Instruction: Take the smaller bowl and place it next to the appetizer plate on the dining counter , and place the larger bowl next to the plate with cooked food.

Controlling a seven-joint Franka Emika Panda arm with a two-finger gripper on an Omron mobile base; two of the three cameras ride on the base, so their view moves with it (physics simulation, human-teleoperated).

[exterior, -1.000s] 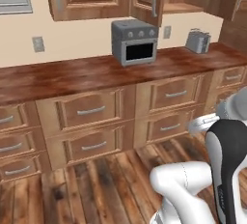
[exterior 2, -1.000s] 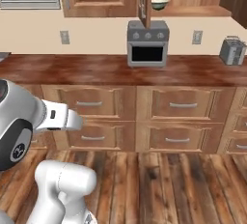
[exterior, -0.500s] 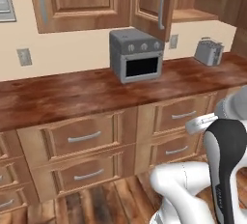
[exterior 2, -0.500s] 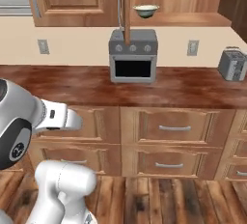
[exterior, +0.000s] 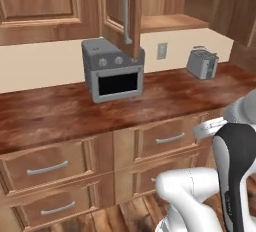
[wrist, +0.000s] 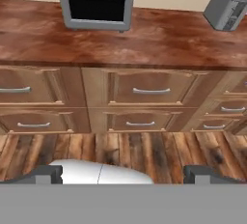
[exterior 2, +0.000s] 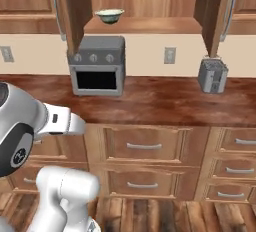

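Note:
A cream and grey-green bowl (exterior 2: 110,16) stands on the lower shelf of the open wall cabinet, above the toaster oven. Whether it is the smaller bowl or the larger bowl I cannot tell. My gripper (wrist: 124,175) hangs low in front of the drawers, well below and short of the bowl. It is open, its fingertips (wrist: 48,174) wide apart with nothing between them. The appetizer plate, the plate with cooked food and the dining counter are out of view.
A grey toaster oven (exterior 2: 96,66) and a silver toaster (exterior 2: 212,75) sit on the reddish wall counter (exterior 2: 150,101) over drawers (wrist: 144,90). The cabinet's doors (exterior 2: 70,11) swing out over the counter. Wood floor (wrist: 159,150) lies below.
The whole picture has shifted and grown: the base has driven closer to the wall counter, bringing the open cabinet into fuller view. The gripper stays open.

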